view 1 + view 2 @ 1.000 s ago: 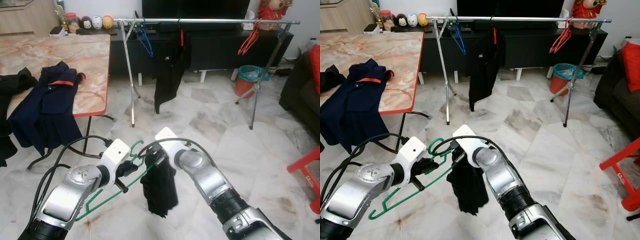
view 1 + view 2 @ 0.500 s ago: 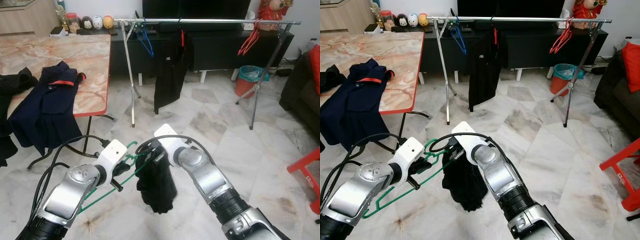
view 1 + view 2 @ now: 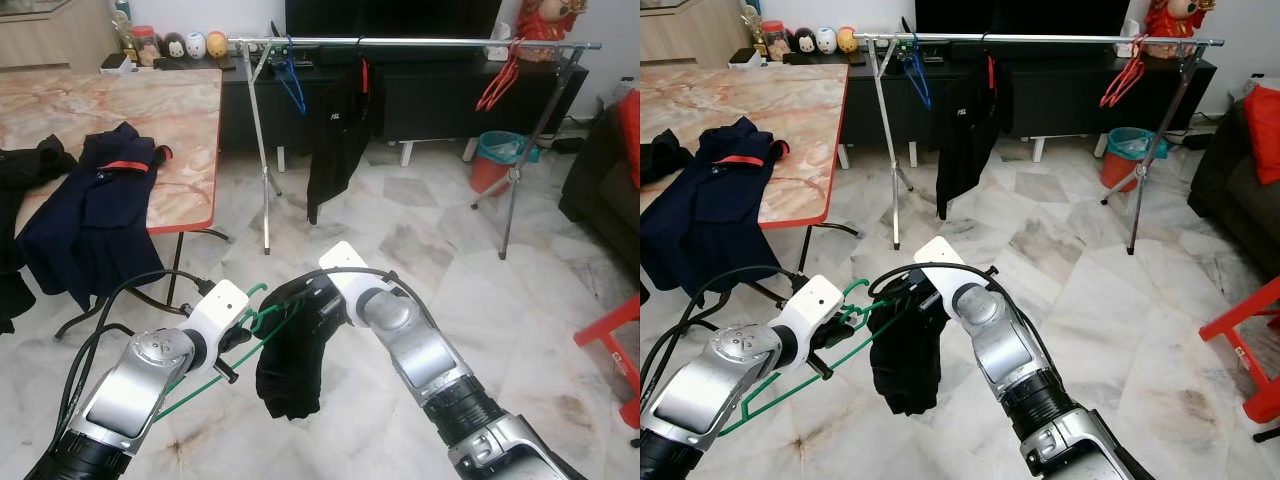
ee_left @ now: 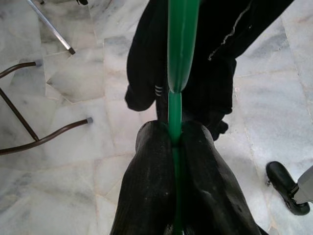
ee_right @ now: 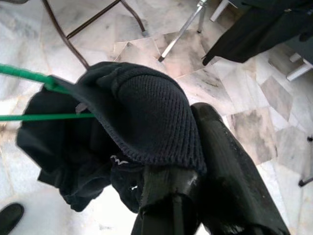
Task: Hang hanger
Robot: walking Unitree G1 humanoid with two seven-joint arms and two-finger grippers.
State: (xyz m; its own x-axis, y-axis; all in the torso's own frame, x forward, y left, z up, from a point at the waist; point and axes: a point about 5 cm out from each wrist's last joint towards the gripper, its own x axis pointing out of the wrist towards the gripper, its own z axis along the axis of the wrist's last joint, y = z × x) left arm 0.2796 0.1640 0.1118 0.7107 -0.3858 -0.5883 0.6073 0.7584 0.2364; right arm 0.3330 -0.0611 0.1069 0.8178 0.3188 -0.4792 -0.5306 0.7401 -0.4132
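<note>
Since a second ago, the black garment (image 3: 290,360) has swung over toward the left arm, and more of the green hanger (image 3: 215,365) is now tucked inside it. The right arm has reached farther forward too.

The landmark here is the long clothes rail (image 3: 410,43) that stands across the room in front of the dark TV cabinet (image 3: 440,95). The marble floor (image 3: 420,250) spreads out from under the rail toward the robot. To the left of the rail stands the big marble surface (image 3: 120,110) with a red edge, and a navy jacket (image 3: 95,215) hangs over its side. A black top (image 3: 335,140) hangs from the rail near its middle. A blue hanger (image 3: 290,85) hangs near the rail's left end, and red hangers (image 3: 498,85) hang near its right end. A red bin with a teal liner (image 3: 495,155) sits on the floor under the right end.

Well in front of the rail, low over the floor, both arms meet. The right end effector (image 5: 188,147) pinches the knitted edge of the black garment between its fingers. The left end effector (image 4: 173,142) is pressed tight on the thin green hanger bar, just beside the garment. The hanger is far from the rail.
</note>
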